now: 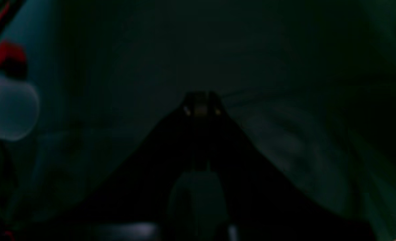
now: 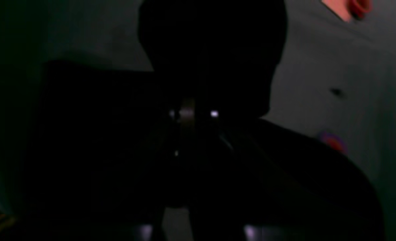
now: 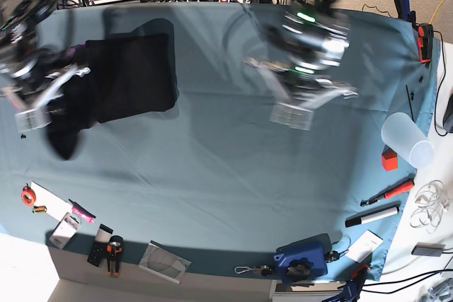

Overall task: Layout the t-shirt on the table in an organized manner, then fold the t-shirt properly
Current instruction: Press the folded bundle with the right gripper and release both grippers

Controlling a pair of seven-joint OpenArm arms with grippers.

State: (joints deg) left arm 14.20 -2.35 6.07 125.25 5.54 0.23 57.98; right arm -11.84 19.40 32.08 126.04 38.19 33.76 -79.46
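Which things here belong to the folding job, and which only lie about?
For the job: the t-shirt, the table.

Lying about: plastic cup, red block, marker, blue tool, orange tape roll.

Both wrist views are too dark for me to read. From the base, the left arm (image 3: 304,61) blurs, and the right arm (image 3: 35,76) hides part of the shirt (image 3: 127,76).
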